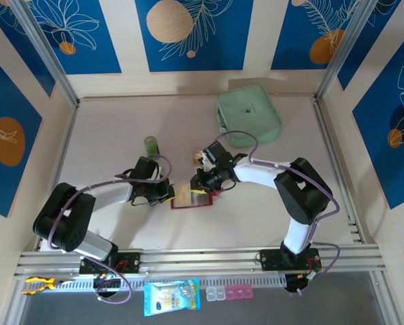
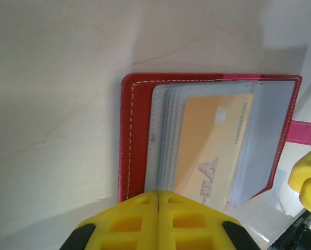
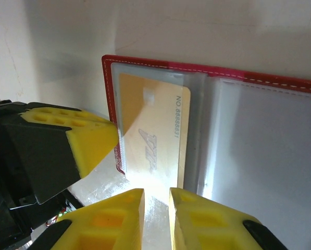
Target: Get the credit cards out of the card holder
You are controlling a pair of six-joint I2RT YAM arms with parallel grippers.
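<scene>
The left gripper point(image 1: 169, 193) and right gripper point(image 1: 200, 181) crowd the holder point(image 1: 190, 198) from both sides. A bottle point(image 1: 151, 144) stands just behind the left one; room lies open along the near table point(image 1: 208, 230).

Lab robot cell: railed table point(image 1: 120, 227), printed panels point(image 1: 188, 34).

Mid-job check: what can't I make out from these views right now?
- Left wrist: the shut left gripper covers the near edge of the tan card; grip unclear.
- Right wrist: glare hides whatever lies between the fingers of the right gripper.
- Top external: card holder small, partly under both grippers; details unreadable.
</scene>
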